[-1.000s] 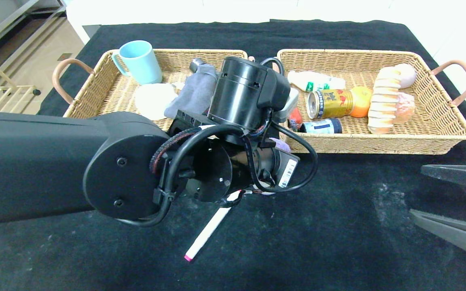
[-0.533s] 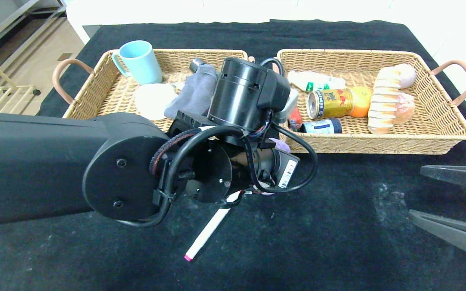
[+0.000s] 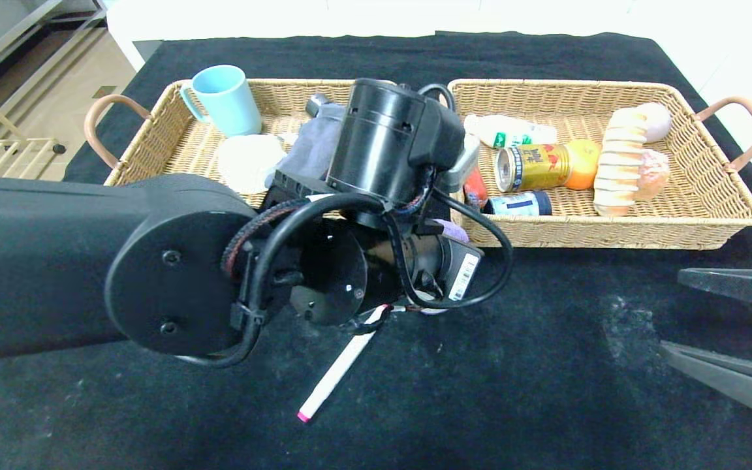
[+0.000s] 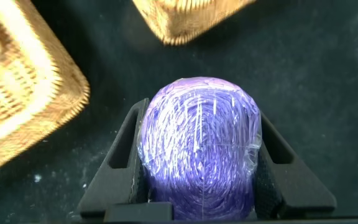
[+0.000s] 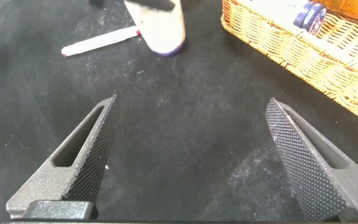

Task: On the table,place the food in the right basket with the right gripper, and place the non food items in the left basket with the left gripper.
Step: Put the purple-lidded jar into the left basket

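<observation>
Purple wrapped ball (image 4: 199, 146) sits clamped between the two fingers of my left end effector (image 4: 201, 155), which I hold above the dark table (image 3: 546, 365), near the gap between the two wicker baskets. It looks like a non-food item, so I judge it belongs in the left basket (image 3: 154, 140), and I am raising it so it can pass over that basket's front rim rather than knock into it.

My right end effector (image 5: 194, 155) hangs low over the table at my right side with its fingers spread wide apart and nothing between them; it seems parked while the left arm works.

Already in the left basket are a light blue mug (image 3: 222, 98), a white lump (image 3: 249, 160) and a grey cloth (image 3: 314, 147), so free space for the ball is nearer the front or the left part. In the right basket (image 3: 709, 196) lie a gold can (image 3: 532, 166), an orange (image 3: 583, 163), a small white bottle (image 3: 506, 130), a dark-capped little jar (image 3: 519, 203) and a ridged bread roll (image 3: 624, 163).

A white pen with a pink tip (image 3: 333, 375) lies on the table just below my left arm, not yet sorted. My own arm hides much of the space between the baskets from the head view, so I cannot tell what else sits there.
</observation>
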`<act>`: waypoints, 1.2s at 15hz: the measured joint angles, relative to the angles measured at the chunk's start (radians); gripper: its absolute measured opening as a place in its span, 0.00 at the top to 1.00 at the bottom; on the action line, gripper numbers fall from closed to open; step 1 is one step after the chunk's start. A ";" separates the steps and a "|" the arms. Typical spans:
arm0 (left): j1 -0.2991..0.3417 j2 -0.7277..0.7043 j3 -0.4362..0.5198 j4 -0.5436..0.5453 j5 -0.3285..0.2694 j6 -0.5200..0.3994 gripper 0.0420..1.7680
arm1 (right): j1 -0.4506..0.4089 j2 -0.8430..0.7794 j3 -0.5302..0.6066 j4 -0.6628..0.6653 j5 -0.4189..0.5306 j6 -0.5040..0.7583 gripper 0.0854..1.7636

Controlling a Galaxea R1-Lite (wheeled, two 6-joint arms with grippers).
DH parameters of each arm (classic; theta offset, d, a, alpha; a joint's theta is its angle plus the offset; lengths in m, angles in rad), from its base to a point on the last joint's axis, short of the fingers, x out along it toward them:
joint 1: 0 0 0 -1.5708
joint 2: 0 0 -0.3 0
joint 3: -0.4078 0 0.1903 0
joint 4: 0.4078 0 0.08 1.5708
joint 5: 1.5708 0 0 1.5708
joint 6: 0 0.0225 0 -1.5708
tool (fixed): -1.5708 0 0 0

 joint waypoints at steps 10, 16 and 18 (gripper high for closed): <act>0.008 -0.136 -0.003 -0.002 -0.015 -0.061 0.51 | 0.007 0.003 0.004 0.001 0.000 -0.003 0.03; 0.081 -0.191 -0.039 -0.004 -0.017 -0.086 0.51 | 0.009 0.004 0.007 0.001 0.000 -0.003 0.03; 0.124 -0.198 -0.060 -0.007 -0.035 -0.086 0.51 | 0.010 0.004 0.007 0.001 0.000 -0.004 0.03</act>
